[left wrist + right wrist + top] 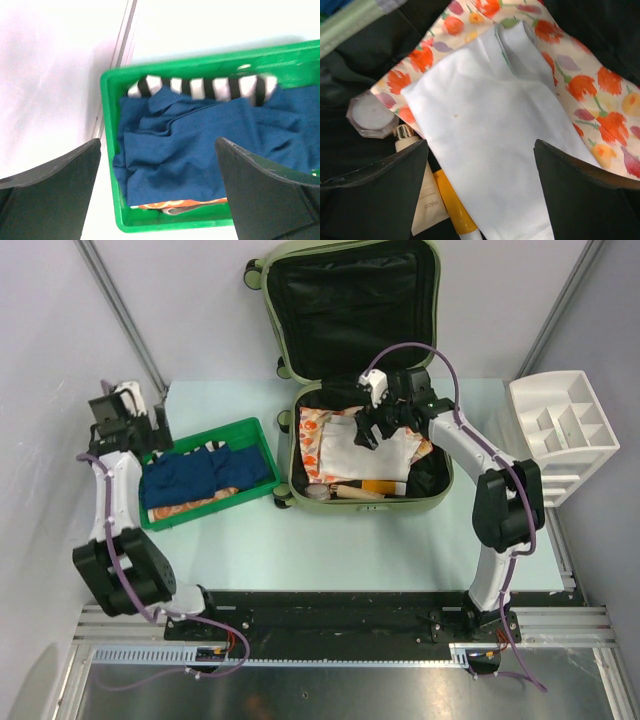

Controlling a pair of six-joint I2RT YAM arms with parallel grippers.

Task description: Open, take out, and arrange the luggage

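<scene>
The luggage [400,507] lies open in the upper middle of the overhead picture. Its lower shell rests flat on the pale bench [330,550] and its black-lined lid is thrown back toward the top edge. It is not emptied yet: a floral cloth [600,85] is spread inside with a folded white cloth [485,130] on top. Toward the lower left of the right wrist picture there are a small clear jar [370,116], a pale tube [427,200] and a yellow one [452,205].

The right pincer [372,430] hangs directly over that shell, fingers spread wide with nothing between them. The white cloth sits straight below the gap. In the wrist picture its long axis runs from the upper middle down to the bottom edge, but the cloth is wider than the gap, and the right finger stands over it. To my eye that is the line-up that matters: a drop would bring a finger down onto the cloth, not astride it.

The left pincer [150,425] is far off at the left of the overhead frame, over the end of the green tray [255,430]. It too is spread and empty, above a blue garment [185,150] and a black-and-white striped piece [200,87] lying in the tray. The right arm is plainly the nearer one to the luggage. The white organizer [560,430] stands at the right edge, beyond the luggage.
</scene>
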